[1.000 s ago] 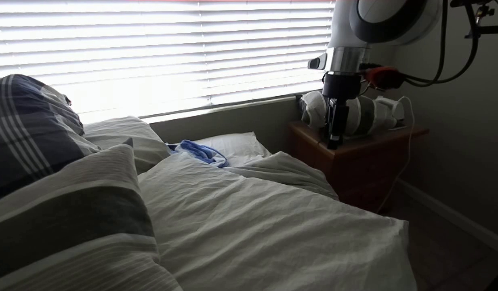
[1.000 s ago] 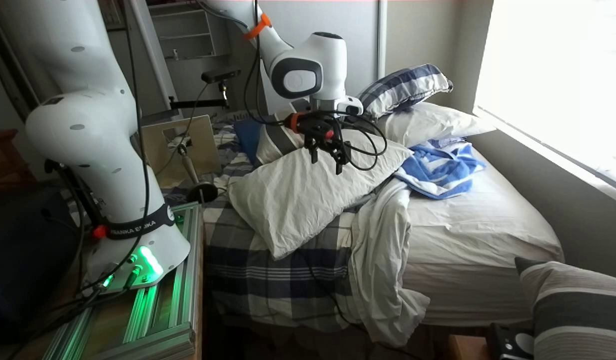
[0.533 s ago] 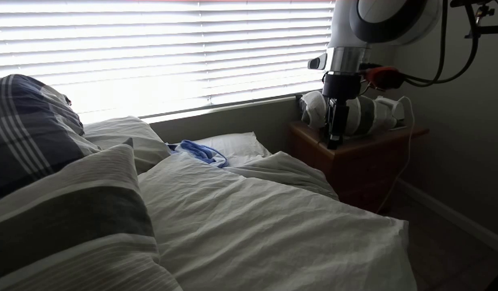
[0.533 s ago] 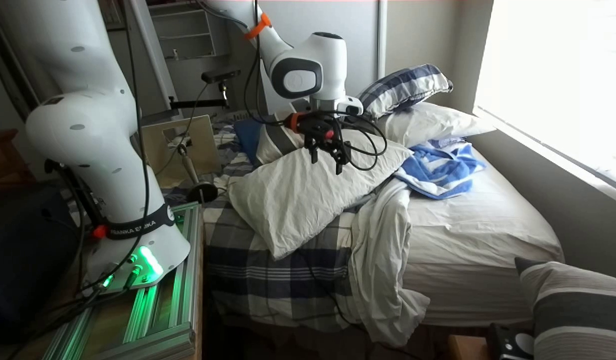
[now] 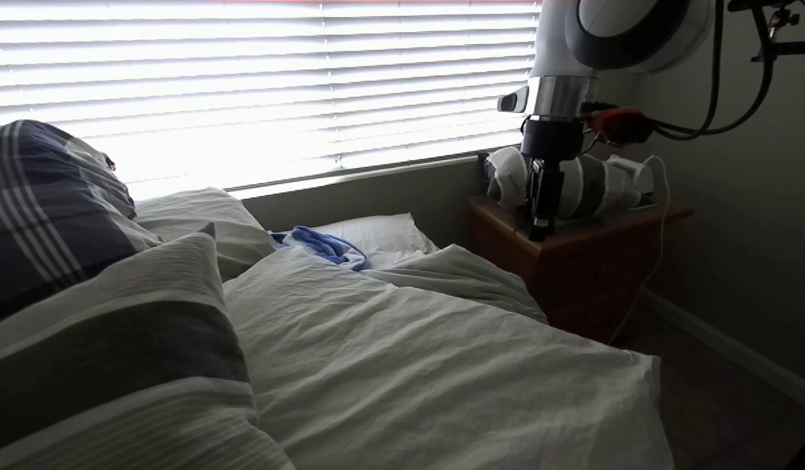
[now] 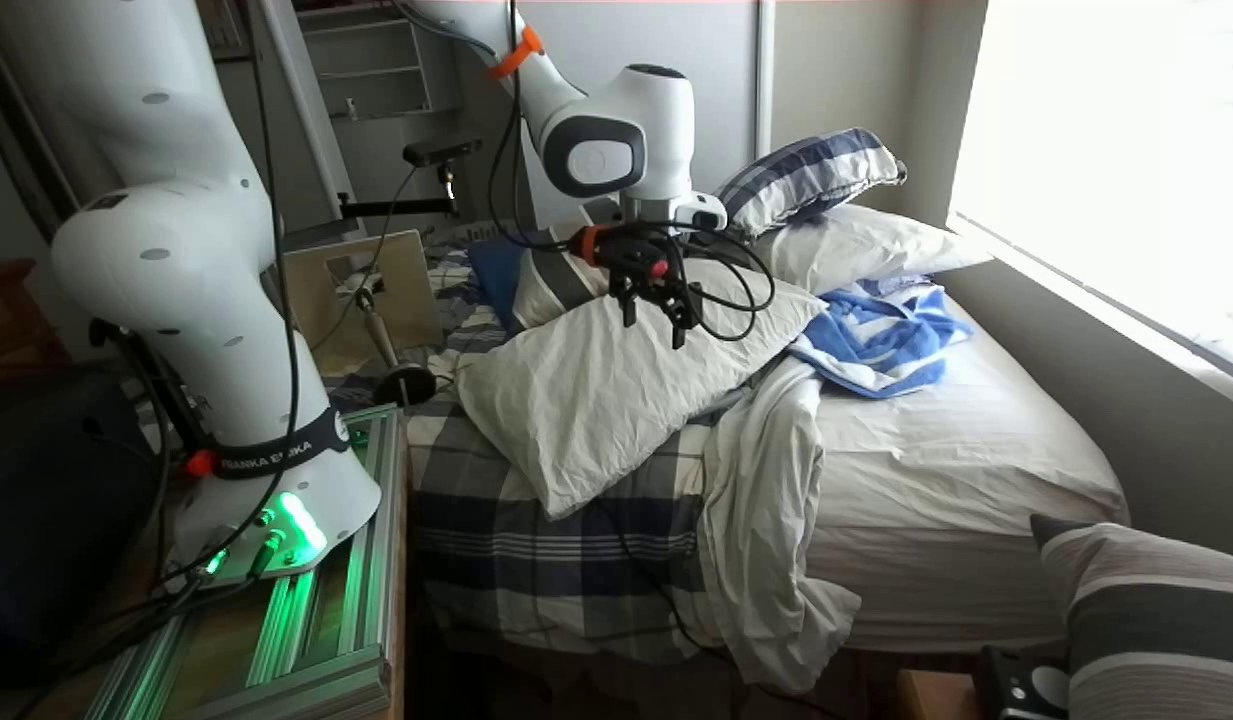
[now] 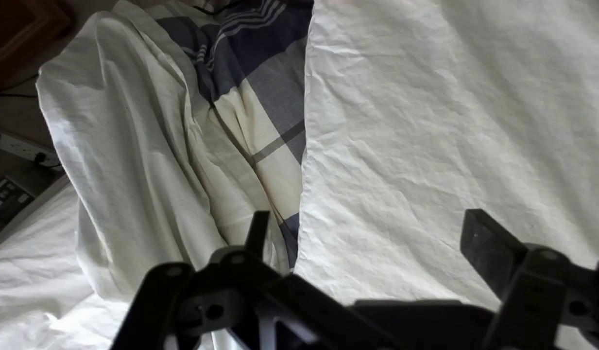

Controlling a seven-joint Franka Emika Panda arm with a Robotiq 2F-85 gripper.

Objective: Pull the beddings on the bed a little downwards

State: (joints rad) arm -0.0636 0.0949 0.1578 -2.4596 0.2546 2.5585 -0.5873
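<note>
The off-white bedding piece is wide and rumpled. In an exterior view it looks like a large, flat, pillow-shaped cloth lying on a plaid cover. An off-white sheet hangs in folds over the side of the bed. My gripper hangs above the off-white piece, pointing down; it also shows in an exterior view. In the wrist view my gripper is open and empty. The edge of the off-white piece runs between its fingers, with the folded sheet at the left.
A blue-and-white towel lies on the mattress. Dark-banded pillows and a plaid pillow lie on the bed. A brown wooden nightstand stands by the window wall with a striped pillow. Cables loop around the gripper.
</note>
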